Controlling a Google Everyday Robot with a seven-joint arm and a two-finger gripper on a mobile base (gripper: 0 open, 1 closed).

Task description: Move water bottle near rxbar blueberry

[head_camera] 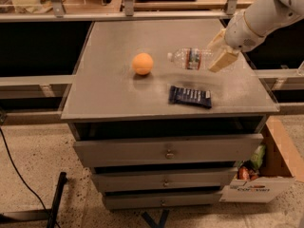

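The water bottle (191, 59) is a clear ribbed bottle with a coloured label band. It lies on its side in the air, cap pointing left, above the grey cabinet top (109, 89). My gripper (218, 52) is shut on the bottle's base end and holds it from the right, with the white arm reaching in from the upper right. The rxbar blueberry (190, 96), a flat navy wrapper with white lettering, lies on the cabinet top just in front of and below the bottle.
An orange ball (142, 63) sits on the cabinet top, left of the bottle. The cabinet has several drawers (166, 151) below. A cardboard box (266, 175) with items stands on the floor at the right. A shelf rail runs behind.
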